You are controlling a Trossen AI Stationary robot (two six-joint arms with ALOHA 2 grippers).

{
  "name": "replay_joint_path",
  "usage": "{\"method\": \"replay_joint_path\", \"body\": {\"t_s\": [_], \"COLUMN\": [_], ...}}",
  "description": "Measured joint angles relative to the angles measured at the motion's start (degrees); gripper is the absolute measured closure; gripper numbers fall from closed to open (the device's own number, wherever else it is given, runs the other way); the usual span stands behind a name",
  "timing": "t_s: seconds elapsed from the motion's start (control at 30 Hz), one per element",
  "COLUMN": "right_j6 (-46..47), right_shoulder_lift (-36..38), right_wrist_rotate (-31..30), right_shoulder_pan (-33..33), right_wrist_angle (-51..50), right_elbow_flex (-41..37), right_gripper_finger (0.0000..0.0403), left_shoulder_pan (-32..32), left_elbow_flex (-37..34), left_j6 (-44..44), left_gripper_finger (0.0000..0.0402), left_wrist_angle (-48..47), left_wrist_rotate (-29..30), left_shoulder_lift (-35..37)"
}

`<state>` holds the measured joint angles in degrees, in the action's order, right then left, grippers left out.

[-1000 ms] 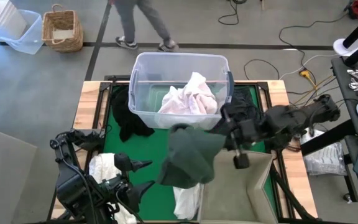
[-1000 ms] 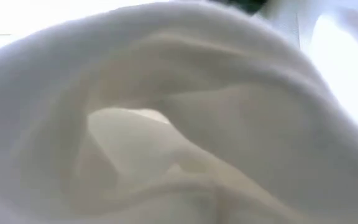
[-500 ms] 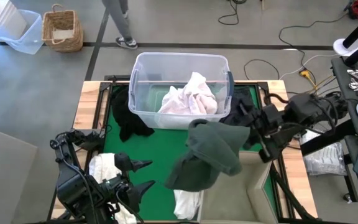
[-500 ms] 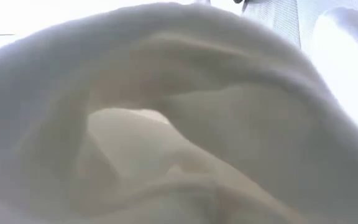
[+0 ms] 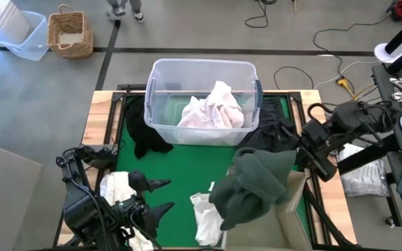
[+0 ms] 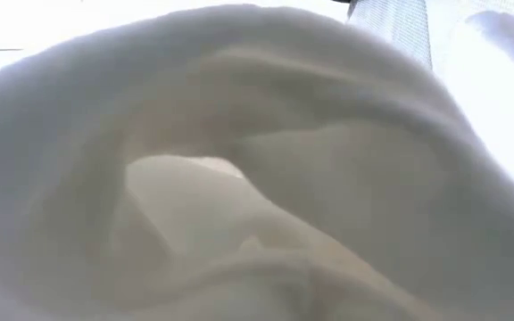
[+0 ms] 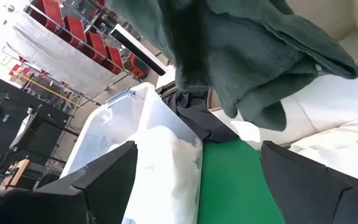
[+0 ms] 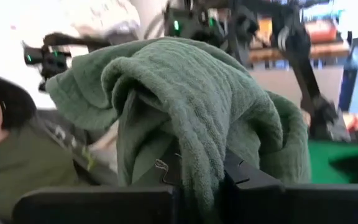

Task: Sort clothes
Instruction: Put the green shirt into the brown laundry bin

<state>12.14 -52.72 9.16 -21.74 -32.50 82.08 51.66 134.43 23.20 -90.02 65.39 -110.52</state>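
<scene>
A clear plastic tub (image 5: 202,97) holding pale garments is noted at the far edge of the green table mat (image 5: 176,178). The dark green, soft fabric garment (image 5: 253,185) is seen hanging over the beige fabric box (image 5: 288,223), clamped in the closed right gripper (image 8: 194,171). It is judged light and limp; a bunched fold is best pinched. The left gripper (image 5: 160,197) is held fully spread, empty, near the front left.

the table mat (image 5: 173,174) is bright green. a dark green garment (image 5: 253,185) drapes over the beige fabric box (image 5: 288,223). pale pink and white clothes (image 5: 211,108) fill the clear tub (image 5: 160,77); black clothes (image 5: 145,132) lie beside it. a white garment (image 5: 206,219) lies on the mat. both arms are dark.
</scene>
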Motion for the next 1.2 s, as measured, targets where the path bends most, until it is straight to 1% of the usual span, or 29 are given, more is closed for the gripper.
{"method": "replay_joint_path", "body": {"t_s": [0.23,0.47,0.9,1.2], "right_j6": [1.84,6.33,9.06,10.71], "right_shoulder_lift": [1.22,-0.61,-6.85,-11.23], "right_wrist_rotate": [-0.13,-0.11,1.98,6.45], "right_shoulder_pan": [0.0,0.0,0.0,0.0], "right_wrist_angle": [-14.09,-25.05,-33.03,-34.89], "right_elbow_flex": [0.0,0.0,0.0,0.0], "right_gripper_finger": [0.0376,0.0376,0.0376,0.0376], "left_shoulder_pan": [0.0,0.0,0.0,0.0], "left_elbow_flex": [0.0,0.0,0.0,0.0], "left_j6": [0.02,0.76,1.36,1.38], "left_gripper_finger": [0.0088,0.0088,0.0088,0.0088], "left_wrist_angle": [0.0,0.0,0.0,0.0], "left_wrist_rotate": [0.0,0.0,-0.04,-0.04], "left_shoulder_lift": [0.0,0.0,0.0,0.0]}}
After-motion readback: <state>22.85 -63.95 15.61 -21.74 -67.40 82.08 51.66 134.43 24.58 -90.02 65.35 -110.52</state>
